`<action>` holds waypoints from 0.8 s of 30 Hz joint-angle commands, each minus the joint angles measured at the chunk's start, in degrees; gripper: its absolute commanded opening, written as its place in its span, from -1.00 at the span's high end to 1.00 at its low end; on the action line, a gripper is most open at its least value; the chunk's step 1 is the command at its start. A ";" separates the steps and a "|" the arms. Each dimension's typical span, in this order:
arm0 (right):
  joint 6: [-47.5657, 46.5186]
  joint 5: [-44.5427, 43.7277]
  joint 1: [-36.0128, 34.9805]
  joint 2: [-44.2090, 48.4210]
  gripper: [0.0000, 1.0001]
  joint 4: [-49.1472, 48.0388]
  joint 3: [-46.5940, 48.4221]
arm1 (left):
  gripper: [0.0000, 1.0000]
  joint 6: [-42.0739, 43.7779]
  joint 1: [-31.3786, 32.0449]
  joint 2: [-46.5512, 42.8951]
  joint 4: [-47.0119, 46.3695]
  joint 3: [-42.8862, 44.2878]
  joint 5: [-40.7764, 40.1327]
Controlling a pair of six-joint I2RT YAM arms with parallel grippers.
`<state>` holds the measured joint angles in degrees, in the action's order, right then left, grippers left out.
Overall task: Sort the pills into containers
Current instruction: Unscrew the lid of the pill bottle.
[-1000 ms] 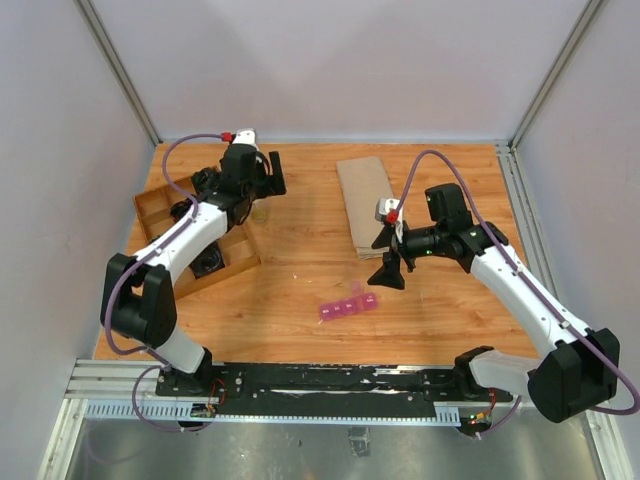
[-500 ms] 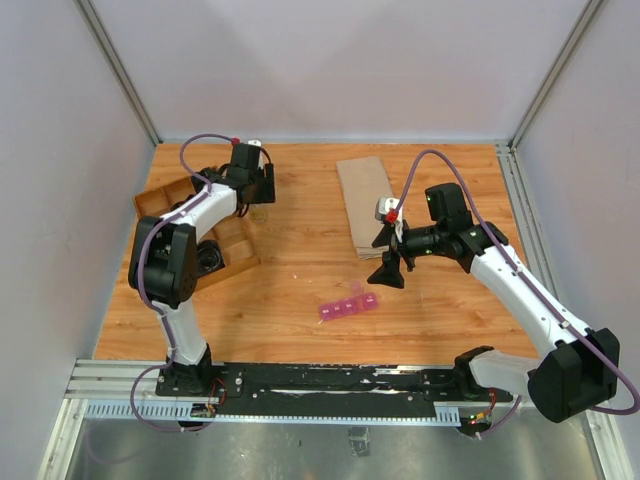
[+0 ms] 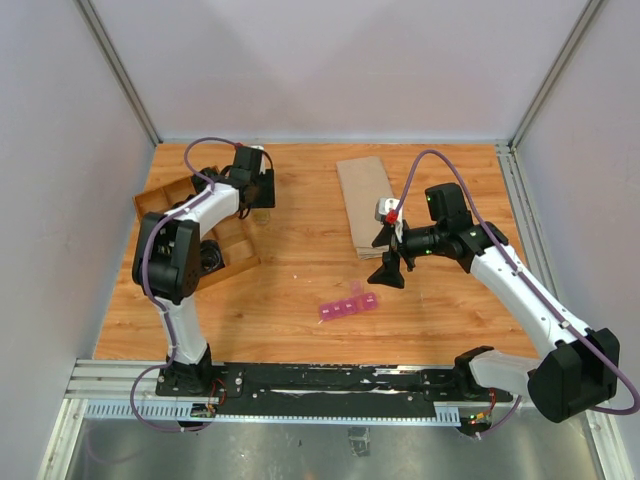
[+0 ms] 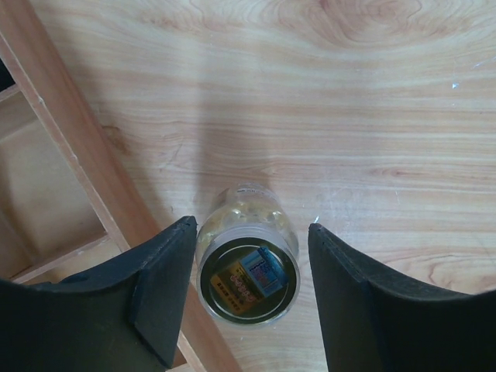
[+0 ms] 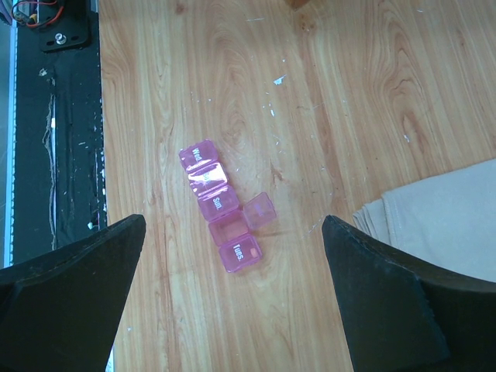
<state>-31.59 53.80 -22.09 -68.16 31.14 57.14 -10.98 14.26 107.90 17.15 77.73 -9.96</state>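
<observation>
The containers point(image 3: 348, 305) are a short magenta strip of square compartments lying on the wooden table at centre. In the right wrist view the containers point(image 5: 221, 205) have one lid point(image 5: 260, 211) flipped open, and the others are closed. My right gripper point(image 5: 232, 225) hangs wide open high above them, and in the top view the right gripper point(image 3: 392, 268) is just right of the strip. A small clear round bottle point(image 4: 248, 263) stands beside the tray's rim. My left gripper point(image 4: 249, 232) straddles it: the left finger point(image 4: 167, 287) is at the glass and a gap remains on the right. No loose pills show.
A brown wooden divided tray point(image 3: 160, 200) sits at the left, and its rim point(image 4: 62, 132) runs right beside the bottle. A folded beige cloth point(image 3: 365, 205) lies at the back centre. The black base rail point(image 5: 54, 155) borders the near table edge.
My left arm has lowered over the bottle by the tray, and its fingers have narrowed around it. The right arm and the containers have not moved.
</observation>
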 commanded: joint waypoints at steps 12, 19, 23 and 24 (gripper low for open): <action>-1.35 1.12 1.21 0.74 -0.97 -0.02 -0.57 | 0.13 -0.67 -0.39 1.80 1.48 0.93 2.78; -2.98 3.97 1.75 1.76 -0.98 0.71 -0.75 | 0.86 -0.87 0.75 -9.57 -2.54 -4.13 9.22; -6.09 7.74 1.78 3.32 -0.98 1.93 -1.17 | 0.99 -0.28 3.30 -21.19 -8.92 -12.71 17.05; -6.72 8.44 1.78 3.83 -0.98 2.03 -1.34 | 0.99 -0.81 3.82 -24.22 -11.48 -15.73 20.16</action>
<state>-34.39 57.06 -20.97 -66.94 31.66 56.55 -11.62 15.70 95.53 15.49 68.66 -0.71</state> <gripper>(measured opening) 0.989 0.553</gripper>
